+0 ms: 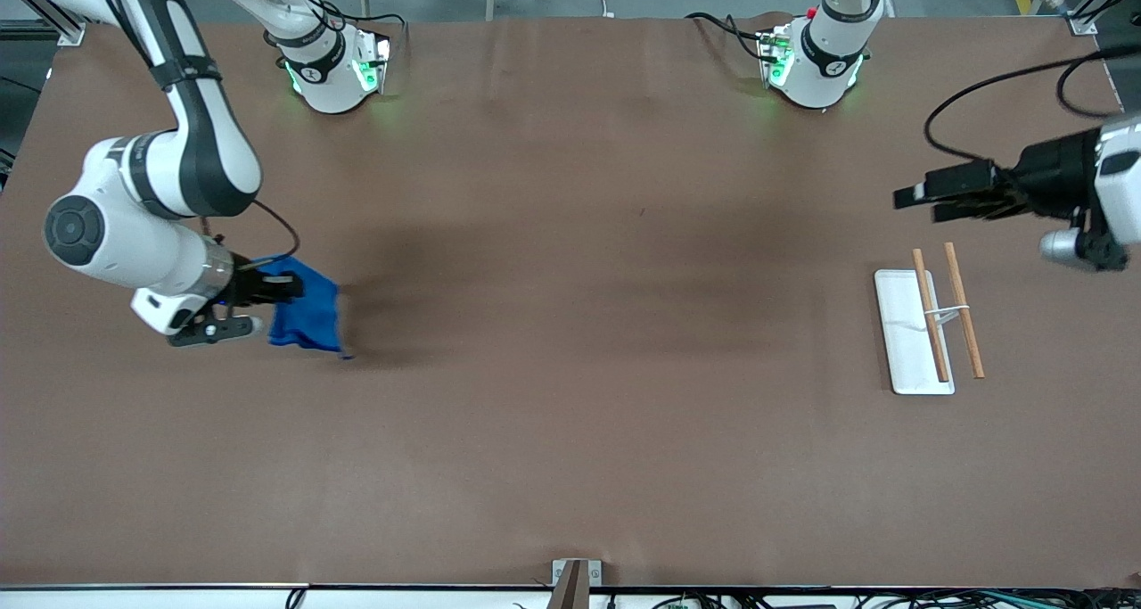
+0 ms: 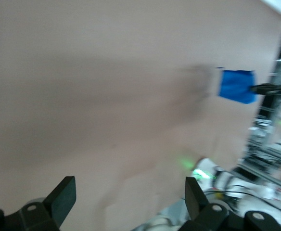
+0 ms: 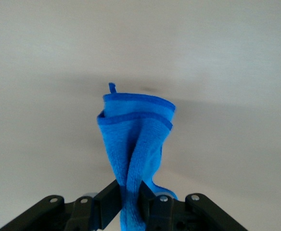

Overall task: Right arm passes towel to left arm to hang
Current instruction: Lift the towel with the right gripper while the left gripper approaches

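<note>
My right gripper (image 1: 287, 288) is shut on the towel (image 1: 307, 319), a bright blue fuzzy cloth that hangs bunched from it over the right arm's end of the table. In the right wrist view the towel (image 3: 135, 134) is pinched between the fingers of the right gripper (image 3: 131, 197), and its small loop (image 3: 112, 87) shows at the hanging corner. My left gripper (image 1: 914, 197) hovers open over the left arm's end of the table, pointing toward the towel. The left wrist view shows the left gripper (image 2: 128, 197) holding nothing, with the towel (image 2: 236, 85) well away from it.
A white rack base (image 1: 896, 324) with two wooden rods (image 1: 930, 328) lies on the table under the left gripper. Both arm bases (image 1: 334, 69) stand along the table edge farthest from the front camera. Brown tabletop (image 1: 579, 324) stretches between the grippers.
</note>
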### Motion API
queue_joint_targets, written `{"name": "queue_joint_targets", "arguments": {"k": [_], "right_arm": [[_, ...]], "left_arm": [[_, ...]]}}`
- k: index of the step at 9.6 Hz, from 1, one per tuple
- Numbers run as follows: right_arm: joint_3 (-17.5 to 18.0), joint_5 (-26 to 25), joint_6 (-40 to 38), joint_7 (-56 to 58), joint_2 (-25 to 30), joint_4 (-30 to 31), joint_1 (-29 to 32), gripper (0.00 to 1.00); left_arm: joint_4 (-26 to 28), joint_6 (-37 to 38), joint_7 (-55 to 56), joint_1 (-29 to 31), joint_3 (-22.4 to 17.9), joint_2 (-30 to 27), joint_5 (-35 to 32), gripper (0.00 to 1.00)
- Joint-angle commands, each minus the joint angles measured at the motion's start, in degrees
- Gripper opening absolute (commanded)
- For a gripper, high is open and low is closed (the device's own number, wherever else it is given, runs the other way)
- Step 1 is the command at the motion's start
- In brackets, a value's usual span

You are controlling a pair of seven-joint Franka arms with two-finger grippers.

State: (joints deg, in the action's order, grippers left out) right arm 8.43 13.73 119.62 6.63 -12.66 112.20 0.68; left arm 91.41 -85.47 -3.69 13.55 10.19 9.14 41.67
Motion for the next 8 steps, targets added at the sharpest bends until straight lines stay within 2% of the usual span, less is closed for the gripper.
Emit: {"name": "queue_joint_targets", "arguments": {"k": [1, 3, 6, 8], "right_arm": [[4.64, 13.1, 2.61, -0.57, 0.36, -1.28, -0.05, 0.0], [10.44, 25.05, 8.06, -0.57, -0.08, -1.28, -0.15, 0.0], [18.7, 46.23, 15.01, -0.48, -0.17, -1.46, -0.5, 0.0], [23.45, 55.73, 17.22, -0.57, -0.17, -2.86, -0.41, 0.0]], "left_arm": [[2.88, -1.46, -9.7, 0.43, 0.62, 8.05, 15.01, 1.0], [8.94, -1.46, -19.03, -0.18, 0.8, 12.46, 35.5, 1.0], [11.41, -2.34, -20.3, -5.44, 1.41, 14.67, 45.41, 1.0], [13.52, -2.42, -23.89, -6.69, 3.86, 15.99, 50.59, 1.0]]}}
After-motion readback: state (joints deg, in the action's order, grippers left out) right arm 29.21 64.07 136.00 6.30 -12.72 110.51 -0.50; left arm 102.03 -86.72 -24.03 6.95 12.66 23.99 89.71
